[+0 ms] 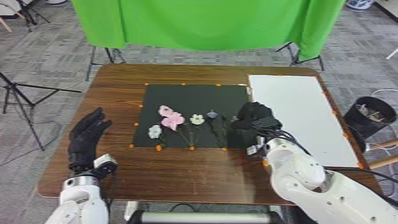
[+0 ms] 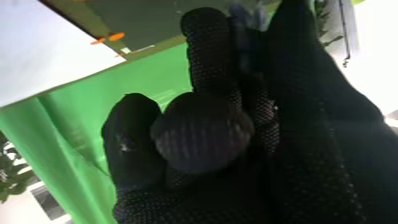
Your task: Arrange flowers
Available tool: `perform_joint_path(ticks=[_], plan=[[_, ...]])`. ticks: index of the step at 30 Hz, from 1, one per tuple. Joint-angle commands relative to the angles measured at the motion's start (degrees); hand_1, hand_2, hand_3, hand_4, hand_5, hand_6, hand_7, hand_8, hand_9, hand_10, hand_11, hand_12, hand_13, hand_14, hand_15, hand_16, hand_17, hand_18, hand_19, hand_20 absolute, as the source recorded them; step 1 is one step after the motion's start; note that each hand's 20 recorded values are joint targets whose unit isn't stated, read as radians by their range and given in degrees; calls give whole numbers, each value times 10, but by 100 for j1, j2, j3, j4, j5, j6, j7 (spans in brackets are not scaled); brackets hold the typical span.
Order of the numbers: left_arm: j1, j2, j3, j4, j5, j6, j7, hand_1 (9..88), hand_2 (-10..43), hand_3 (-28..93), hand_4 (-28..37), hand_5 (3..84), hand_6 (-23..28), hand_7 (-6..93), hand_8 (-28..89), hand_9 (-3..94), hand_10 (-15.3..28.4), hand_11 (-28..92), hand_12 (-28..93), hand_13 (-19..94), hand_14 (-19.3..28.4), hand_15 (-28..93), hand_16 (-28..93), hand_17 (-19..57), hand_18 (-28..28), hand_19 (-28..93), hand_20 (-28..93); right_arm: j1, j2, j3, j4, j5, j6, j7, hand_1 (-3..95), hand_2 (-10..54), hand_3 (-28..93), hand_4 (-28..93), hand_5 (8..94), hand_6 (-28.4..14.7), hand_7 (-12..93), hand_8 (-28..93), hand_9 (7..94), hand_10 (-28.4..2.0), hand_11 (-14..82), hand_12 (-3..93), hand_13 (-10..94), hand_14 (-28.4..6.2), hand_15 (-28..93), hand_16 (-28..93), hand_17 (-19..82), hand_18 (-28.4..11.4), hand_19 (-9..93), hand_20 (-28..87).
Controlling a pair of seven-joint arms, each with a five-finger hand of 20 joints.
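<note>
Head view: set on the robot's head, facing forward and down; takes in the bench (image 1: 178,172) from farther off, green cloth (image 1: 209,25) beyond its far edge.
Right wrist view: set on the right arm's wrist, facing along the right hand (image 1: 256,119) at close range; background aslant.
Shared coverage: right hand, white sheet (image 1: 298,115), green cloth.

The brown worktop (image 1: 118,86) is standing on a grey, patterned floor (image 1: 49,55), and a green cloth (image 1: 209,25) is hanging beyond its far edge, thin dark legs (image 1: 91,60) reaching down below the cloth. A black tripod (image 1: 11,86) is standing off to the left, a dark bin (image 1: 359,127) to the right. In the right wrist view, leafy greenery (image 2: 12,172) is showing past the cloth.
</note>
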Motion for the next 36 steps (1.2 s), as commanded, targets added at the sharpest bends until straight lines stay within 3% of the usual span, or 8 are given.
perform_joint_path(ticks=[1, 6, 15, 19, 22, 36], plan=[[33, -62, -15, 17, 35, -103, -68, 378, -46, 708, -103, 443, 4, 220, -105, 367, 111, 233, 116, 350, 151, 293, 5, 30, 135, 127, 176, -106, -29, 139, -65, 236, -297, -11, 505, -95, 611, -176, 721, -6, 149, 50, 777, -118, 128, 147, 937, -13, 581, 256, 661, -121, 932, 474], [17, -65, -8, 29, 52, -141, -97, 376, -50, 712, -103, 443, 4, 220, -103, 371, 110, 235, 118, 349, 151, 294, 6, 28, 137, 130, 176, -190, -2, 251, -141, 327, -488, -17, 416, -95, 683, -185, 655, 1, 150, -88, 709, -125, 112, 136, 937, -15, 552, 270, 653, -119, 932, 458], [42, -61, -41, 5, 71, -178, -152, 374, -54, 718, -108, 445, 2, 220, -102, 373, 110, 235, 121, 350, 152, 296, 8, 26, 139, 135, 175, -263, 12, 396, -243, 548, -674, 13, 367, -95, 668, -166, 574, -8, 119, -82, 625, -151, 78, 124, 935, -22, 525, 280, 643, -121, 932, 423], [-25, -52, -10, 57, 76, -192, -156, 374, -55, 719, -109, 445, 1, 220, -102, 373, 109, 235, 122, 350, 152, 296, 8, 25, 140, 134, 174, -235, 9, 389, -266, 583, -707, 32, 346, -95, 672, -162, 544, -15, 106, -76, 595, -164, 71, 114, 934, -24, 518, 283, 641, -120, 932, 407], [27, -44, -34, 25, 85, -188, -163, 374, -56, 721, -109, 445, 0, 220, -102, 375, 108, 234, 123, 350, 152, 296, 9, 24, 141, 135, 174, -223, 4, 424, -277, 604, -729, 23, 336, -95, 670, -163, 525, -23, 98, -73, 573, -172, 66, 108, 931, -25, 514, 284, 639, -119, 932, 398], [1, -42, -21, 26, 103, -202, -179, 370, -60, 731, -118, 446, -1, 220, -103, 377, 108, 233, 125, 351, 151, 294, 8, 22, 141, 132, 172, -341, -39, 869, -530, 830, -304, -160, 287, -95, 654, -156, 501, -32, 87, -63, 537, -174, 65, 102, 915, -35, 515, 284, 619, -133, 932, 388]])
